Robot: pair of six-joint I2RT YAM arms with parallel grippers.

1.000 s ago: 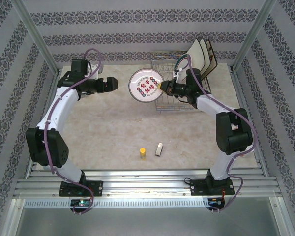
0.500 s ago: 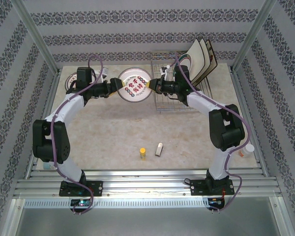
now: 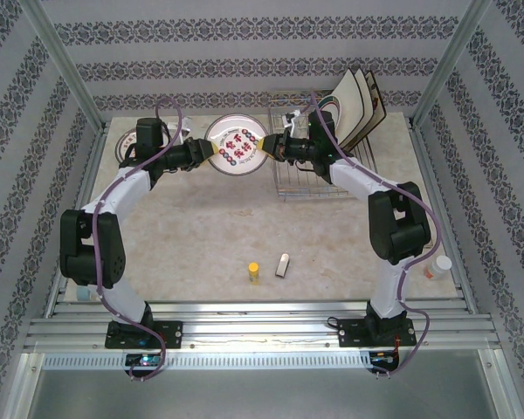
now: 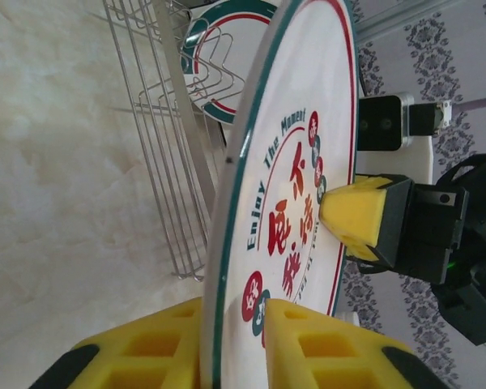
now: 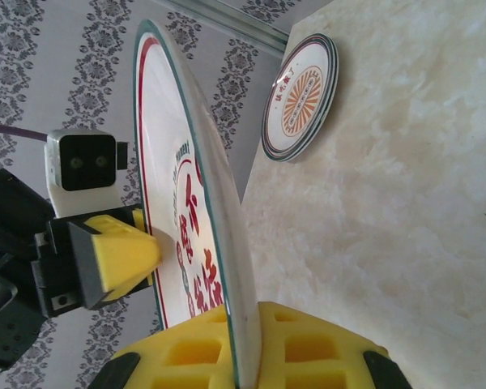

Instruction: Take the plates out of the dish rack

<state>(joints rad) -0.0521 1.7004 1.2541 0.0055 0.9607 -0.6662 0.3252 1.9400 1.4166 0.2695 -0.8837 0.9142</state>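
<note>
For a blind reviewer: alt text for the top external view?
A round plate hangs above the table, gripped at opposite edges by the left end effector and right end effector. The dish rack beside it holds plates.

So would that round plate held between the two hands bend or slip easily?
Probably stiff: the round plate looks flat though pinched only at its rim by the left hand and right hand. Its glossy face looks slippery. It seems ceramic, so a drop onto the table might crack it.

Beige marbled table (image 3: 201,236): dish rack (image 3: 307,187), stacked plates (image 5: 300,97), yellow cylinder (image 3: 254,272), silver object (image 3: 283,265).
</note>
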